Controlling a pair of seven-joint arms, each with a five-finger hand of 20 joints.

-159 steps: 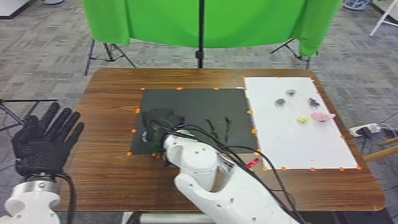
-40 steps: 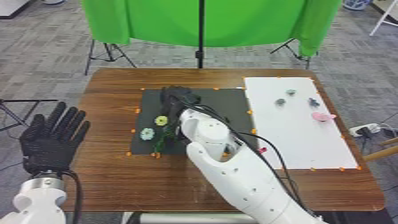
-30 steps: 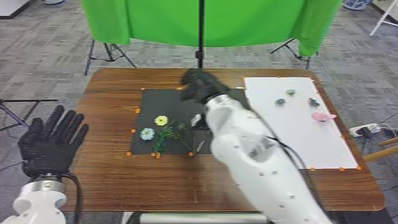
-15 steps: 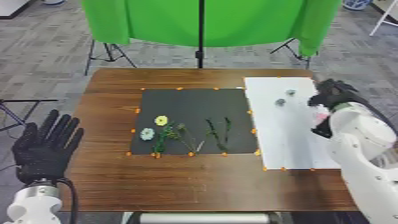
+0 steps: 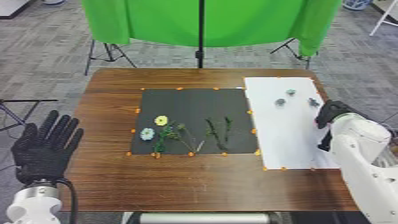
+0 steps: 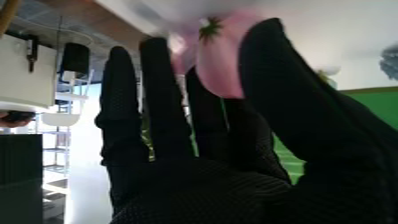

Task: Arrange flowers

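The pink flower (image 6: pixel 222 75) is at the right edge of the white sheet (image 5: pixel 280 135), between the thumb and fingers (image 6: pixel 164 107) of the right hand (image 5: pixel 332 111). It should be feather-light and soft, its petals likely to crease or slip under a hard squeeze, so the green base (image 6: pixel 210 29) looks the better place to pinch, firm enough to push onto a stem. Those fingers are nearly straight, with the thumb set well apart; whether they press on the petals I cannot tell, but no curled grip shows. The right arm (image 5: pixel 362 145) slants in from the tabletop's (image 5: pixel 222 190) bottom right corner, its hand tipped inward over the sheet's right edge. At the tabletop's left edge the left hand (image 5: pixel 42 152) lies open, fingers straight and spread, holding nothing. On the black mat (image 5: pixel 191 107), a yellow flower (image 5: pixel 161 120) and a pale blue flower (image 5: pixel 147 134) lie toward the left edge; two green stems (image 5: pixel 213 131) without blooms, nearer its right edge, seem to await heads.
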